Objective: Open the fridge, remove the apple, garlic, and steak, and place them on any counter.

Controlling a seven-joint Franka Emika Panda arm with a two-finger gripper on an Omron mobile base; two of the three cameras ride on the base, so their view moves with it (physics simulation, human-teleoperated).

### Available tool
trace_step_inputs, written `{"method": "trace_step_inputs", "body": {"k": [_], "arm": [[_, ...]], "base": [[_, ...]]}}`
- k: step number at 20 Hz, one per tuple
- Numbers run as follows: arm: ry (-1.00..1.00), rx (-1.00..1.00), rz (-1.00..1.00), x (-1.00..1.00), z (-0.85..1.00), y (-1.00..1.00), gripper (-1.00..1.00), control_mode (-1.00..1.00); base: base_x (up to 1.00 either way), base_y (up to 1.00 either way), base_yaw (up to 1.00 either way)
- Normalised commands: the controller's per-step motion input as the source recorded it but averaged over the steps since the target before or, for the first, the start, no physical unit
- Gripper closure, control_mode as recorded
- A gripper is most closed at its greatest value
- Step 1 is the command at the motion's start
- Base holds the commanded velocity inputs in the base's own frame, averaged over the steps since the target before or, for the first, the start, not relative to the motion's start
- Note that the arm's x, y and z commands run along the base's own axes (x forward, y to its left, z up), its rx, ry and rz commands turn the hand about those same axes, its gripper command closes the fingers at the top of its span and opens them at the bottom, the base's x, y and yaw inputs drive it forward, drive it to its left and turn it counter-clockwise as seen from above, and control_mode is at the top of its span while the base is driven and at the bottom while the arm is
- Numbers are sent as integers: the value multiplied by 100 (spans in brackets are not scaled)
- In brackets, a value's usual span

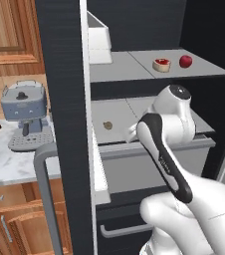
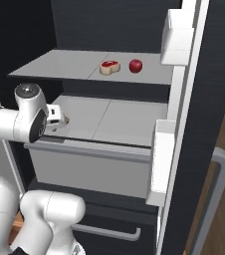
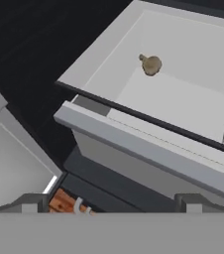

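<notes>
The black fridge point(image 1: 64, 124) stands with both doors swung open. On its upper shelf the flat red steak point(image 1: 161, 64) point(image 2: 109, 66) lies just left of the round red apple point(image 1: 185, 61) point(image 2: 135, 65). The small tan garlic point(image 1: 107, 125) point(image 3: 150, 64) sits alone on the left half of the lower shelf. My gripper point(image 3: 111, 204) is open and holds nothing. It hovers at the front edge of that lower shelf, short of the garlic and looking down on it. In the right base view my hand point(image 2: 55, 118) partly covers the garlic.
The marble counter point(image 1: 5, 164) lies left of the open door, with a blue-grey coffee machine point(image 1: 25, 107) on it. White door bins point(image 1: 98, 40) point(image 2: 162, 159) jut inward. A grey crisper drawer point(image 1: 149, 164) sits below the garlic's shelf. The lower drawer handle point(image 1: 119, 230) is near my base.
</notes>
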Motion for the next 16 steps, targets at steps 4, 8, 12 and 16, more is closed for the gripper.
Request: {"method": "trace_step_inputs", "body": {"k": [4, 8, 12, 16], "arm": [[0, 0, 0, 29, -9, 25, -100, -100], [0, 0, 0, 28, -14, 27, -100, -100], [0, 0, 0, 26, -16, 25, -100, -100], [0, 0, 0, 30, -9, 13, -100, -100]], "base": [[0, 0, 0], [0, 0, 0], [0, 0, 0], [0, 0, 0]]}}
